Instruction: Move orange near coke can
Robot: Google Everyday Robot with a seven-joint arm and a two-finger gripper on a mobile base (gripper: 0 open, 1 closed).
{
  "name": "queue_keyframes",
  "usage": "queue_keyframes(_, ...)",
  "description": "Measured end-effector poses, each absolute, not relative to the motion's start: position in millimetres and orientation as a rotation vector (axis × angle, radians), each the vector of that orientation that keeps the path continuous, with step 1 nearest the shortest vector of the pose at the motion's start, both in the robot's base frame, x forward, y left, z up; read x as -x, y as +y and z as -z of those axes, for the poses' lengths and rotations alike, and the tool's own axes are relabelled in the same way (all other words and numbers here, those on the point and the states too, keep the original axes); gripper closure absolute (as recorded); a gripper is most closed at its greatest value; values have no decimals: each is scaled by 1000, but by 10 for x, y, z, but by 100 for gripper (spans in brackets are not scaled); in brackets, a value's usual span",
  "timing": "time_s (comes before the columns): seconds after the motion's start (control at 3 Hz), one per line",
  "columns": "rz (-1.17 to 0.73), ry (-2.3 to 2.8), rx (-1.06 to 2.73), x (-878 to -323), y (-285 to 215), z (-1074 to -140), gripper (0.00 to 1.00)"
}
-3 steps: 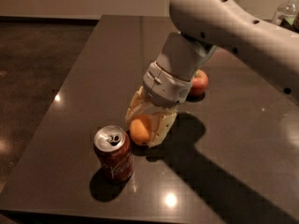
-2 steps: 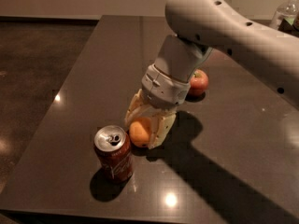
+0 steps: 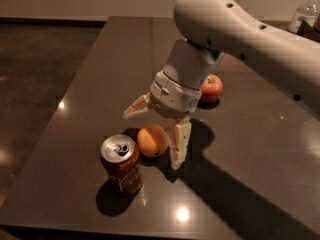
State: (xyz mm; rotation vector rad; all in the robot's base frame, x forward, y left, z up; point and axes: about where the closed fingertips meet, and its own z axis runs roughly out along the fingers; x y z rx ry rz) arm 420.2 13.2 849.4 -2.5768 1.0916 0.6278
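The orange point(image 3: 152, 141) rests on the dark table point(image 3: 100, 74), just right of and slightly behind the red coke can point(image 3: 121, 165), with a small gap between them. The can stands upright, its silver top and pull tab showing. My gripper point(image 3: 151, 139) hangs over the orange with its jaws spread wide. One finger point(image 3: 136, 108) points left, behind the orange, and the other finger point(image 3: 180, 143) stands right of it. Neither finger clasps the fruit.
A red apple point(image 3: 211, 87) lies behind the gripper's wrist, to the right. A clear plastic bottle point(image 3: 305, 13) stands at the far right back corner. The table's front edge runs some way in front of the can, and its left edge is well off to the left.
The jaws were closed around the orange; now they are spread open and the orange sits free on the table. The wrist has stayed at the same height.
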Motion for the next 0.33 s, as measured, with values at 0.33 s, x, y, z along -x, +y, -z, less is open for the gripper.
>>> queue_keyframes(0.33, -628, 1092, 2577, -4203, 132, -8494, 0)
